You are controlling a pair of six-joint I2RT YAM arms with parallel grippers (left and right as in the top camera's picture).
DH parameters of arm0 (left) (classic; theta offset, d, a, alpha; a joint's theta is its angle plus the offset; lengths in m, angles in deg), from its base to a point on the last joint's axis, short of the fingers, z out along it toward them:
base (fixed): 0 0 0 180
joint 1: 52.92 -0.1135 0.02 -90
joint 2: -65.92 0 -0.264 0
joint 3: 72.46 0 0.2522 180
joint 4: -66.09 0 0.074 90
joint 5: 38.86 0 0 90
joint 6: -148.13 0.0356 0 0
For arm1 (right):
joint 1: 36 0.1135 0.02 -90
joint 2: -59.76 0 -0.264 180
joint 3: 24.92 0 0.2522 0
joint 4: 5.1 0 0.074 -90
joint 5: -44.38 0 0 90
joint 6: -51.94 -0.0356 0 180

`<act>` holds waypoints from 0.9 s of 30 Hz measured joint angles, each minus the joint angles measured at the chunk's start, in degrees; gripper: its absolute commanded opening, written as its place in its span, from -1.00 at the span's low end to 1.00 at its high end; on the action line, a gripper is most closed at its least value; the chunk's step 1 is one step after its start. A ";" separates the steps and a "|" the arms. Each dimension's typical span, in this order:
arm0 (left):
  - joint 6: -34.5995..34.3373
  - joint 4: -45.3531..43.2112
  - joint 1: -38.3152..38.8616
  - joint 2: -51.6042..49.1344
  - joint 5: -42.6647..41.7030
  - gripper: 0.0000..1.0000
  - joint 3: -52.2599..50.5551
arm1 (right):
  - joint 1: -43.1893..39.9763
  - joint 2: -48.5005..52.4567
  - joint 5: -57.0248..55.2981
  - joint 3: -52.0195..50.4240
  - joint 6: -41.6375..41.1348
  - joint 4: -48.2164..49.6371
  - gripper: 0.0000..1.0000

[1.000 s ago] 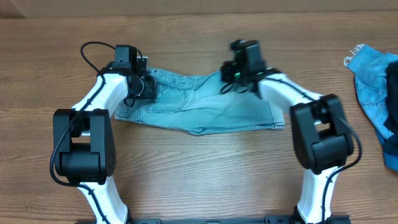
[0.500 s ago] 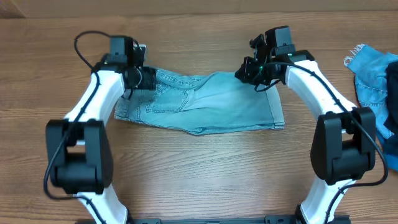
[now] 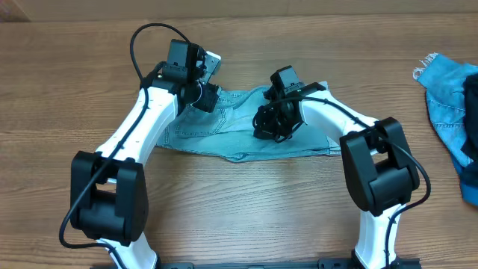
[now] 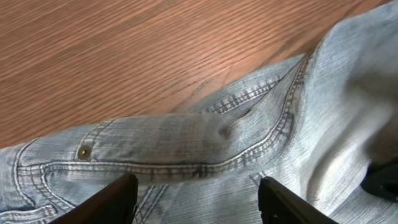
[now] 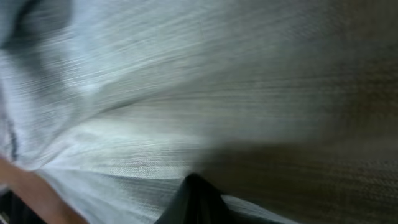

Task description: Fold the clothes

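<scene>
- The left arm is reaching from the near edge up and inward across the table [image 3: 239,217], its white links slanting toward the far middle and its black cable looping above the wrist.
- The left gripper [image 3: 205,96] is hovering over the upper left part of the pale jeans [image 3: 231,138], at the waistband end.
- In the left wrist view the left gripper [image 4: 194,202] is standing with its two dark fingers [image 4: 102,199] well apart, and flat denim is showing between them; nothing is being pinched.
- The same view is showing the jeans [image 4: 186,134] with a curved pocket seam, double stitching and a small metal rivet [image 4: 81,151]; its face is too small to read.
- The right arm is bending from its near base up and then back inward, so its wrist is pointing down at the middle of the jeans.
- The right gripper [image 3: 270,123] is pressing close over the cloth with its jaws closed; whether cloth is being pinched between them cannot be told.
- The right wrist view is filling with pale denim [image 5: 217,93] very near the lens, with one dark fingertip [image 5: 196,199] poking in at the bottom edge.
- The jeans are lying in a flattened band on the far half of the table, between the two arms.
- A darker blue denim garment [image 3: 448,97] with a frayed white edge is lying at the far right, well apart from both grippers.
</scene>
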 measured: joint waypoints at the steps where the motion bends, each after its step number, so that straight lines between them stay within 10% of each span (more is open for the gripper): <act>1: 0.24 -0.09 0.00 -0.42 -0.04 0.26 0.00 | 0.02 0.22 -0.37 -0.02 -0.20 -0.02 -0.92; 19: -9.79 -15.41 -7.93 -13.25 4.57 0.34 -0.02 | 0.07 0.92 0.52 -0.42 -1.99 -0.48 -0.92; 27: -12.07 -10.54 -14.38 -12.79 0.74 0.75 0.11 | 0.22 0.92 1.36 -0.61 -2.82 -0.48 -0.92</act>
